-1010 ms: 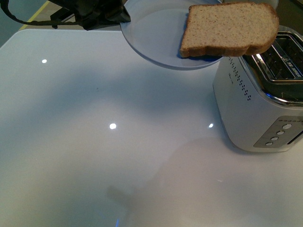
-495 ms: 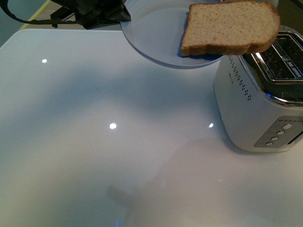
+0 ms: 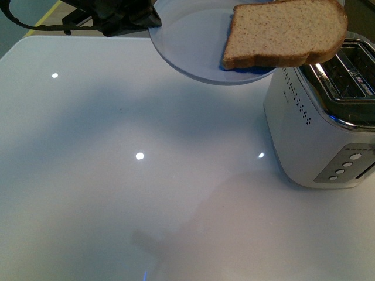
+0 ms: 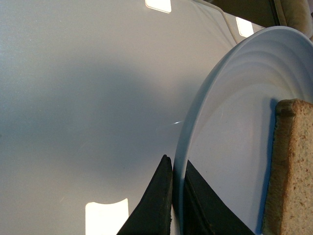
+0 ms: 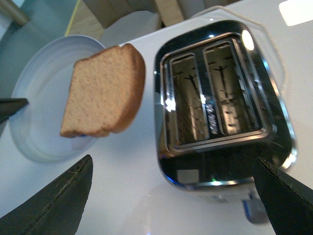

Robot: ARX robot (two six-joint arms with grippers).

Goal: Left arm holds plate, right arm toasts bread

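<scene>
My left gripper (image 3: 151, 19) is shut on the rim of the pale blue-grey plate (image 3: 193, 47) and holds it raised above the table at the far side; its jaws pinch the rim in the left wrist view (image 4: 173, 193). The bread slice (image 3: 284, 34) lies on the plate and overhangs its right edge toward the toaster (image 3: 319, 126). In the right wrist view the bread (image 5: 105, 90) lies on the plate (image 5: 36, 95), next to the toaster (image 5: 220, 103) and its two empty slots. My right gripper (image 5: 176, 198) is open, above the toaster and plate, holding nothing.
The silver two-slot toaster stands on the white table (image 3: 117, 175) at the right, with buttons on its front face (image 3: 345, 167). The table's far edge (image 3: 35, 32) runs behind the left arm.
The bread and plate have shifted very slightly; otherwise nothing has visibly moved.
</scene>
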